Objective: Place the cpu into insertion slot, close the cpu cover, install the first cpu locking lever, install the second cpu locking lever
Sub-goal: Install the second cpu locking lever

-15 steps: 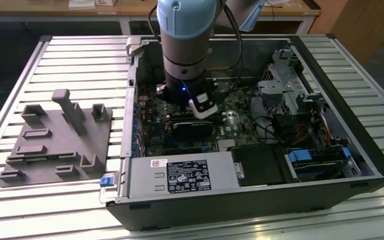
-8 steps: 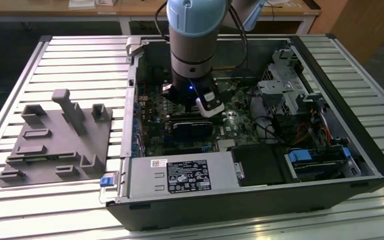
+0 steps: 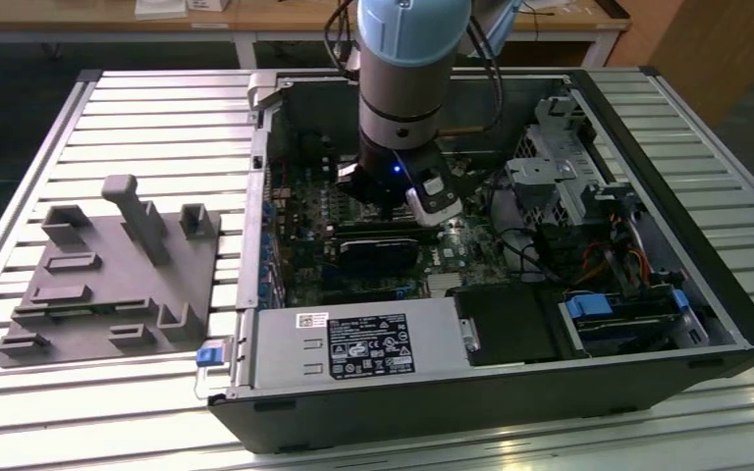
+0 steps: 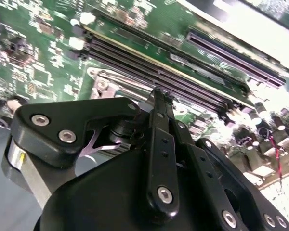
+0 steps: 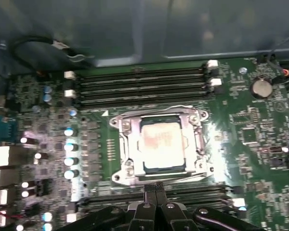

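Just ahead of the gripper, cpu sits flat in its socket, cpu cover down around it, fingertips pinched together holding nothing, hovering close over the motherboard.

In the exterior view the arm is cut off by the picture's far edge and hides the socket area beneath it, while the black gripper body blocks the near board in the second wrist view.
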{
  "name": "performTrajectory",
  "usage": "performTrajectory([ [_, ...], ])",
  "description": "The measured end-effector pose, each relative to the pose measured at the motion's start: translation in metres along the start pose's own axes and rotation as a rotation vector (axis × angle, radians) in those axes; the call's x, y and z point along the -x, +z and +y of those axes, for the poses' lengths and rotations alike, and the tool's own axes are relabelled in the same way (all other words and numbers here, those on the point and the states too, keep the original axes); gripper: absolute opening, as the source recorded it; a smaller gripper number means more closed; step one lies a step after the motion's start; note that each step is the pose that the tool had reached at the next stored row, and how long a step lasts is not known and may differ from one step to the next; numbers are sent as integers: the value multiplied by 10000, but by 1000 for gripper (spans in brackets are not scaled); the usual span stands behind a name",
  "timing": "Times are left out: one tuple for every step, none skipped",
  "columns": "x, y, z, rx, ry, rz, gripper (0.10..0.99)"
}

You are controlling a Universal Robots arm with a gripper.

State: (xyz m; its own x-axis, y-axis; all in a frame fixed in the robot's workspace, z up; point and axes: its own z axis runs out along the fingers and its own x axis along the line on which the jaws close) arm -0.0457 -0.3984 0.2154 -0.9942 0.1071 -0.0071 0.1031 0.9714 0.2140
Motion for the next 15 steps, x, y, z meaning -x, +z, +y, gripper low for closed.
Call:
performTrajectory([
  [14,2,9,-60,-2,-6,106],
  [25,4,22,-131,-4,-13,106],
  [31,8,36,-191,-4,-20,106],
  [35,12,52,-243,-5,-25,106],
  [37,16,69,-284,-8,-30,106],
  [37,20,89,-313,-9,-32,106],
  [36,24,110,-332,-10,-33,106],
  [34,29,132,-350,-11,-35,106],
  [32,35,157,-367,-11,-37,106],
  [29,40,179,-381,-12,-39,106],
  [26,46,207,-399,-13,-41,106],
  [24,51,232,-416,-12,-42,106],
  [24,56,254,-436,-12,-45,106],
  [27,61,275,-457,-13,-48,106],
  [31,66,296,-482,-14,-50,106],
])
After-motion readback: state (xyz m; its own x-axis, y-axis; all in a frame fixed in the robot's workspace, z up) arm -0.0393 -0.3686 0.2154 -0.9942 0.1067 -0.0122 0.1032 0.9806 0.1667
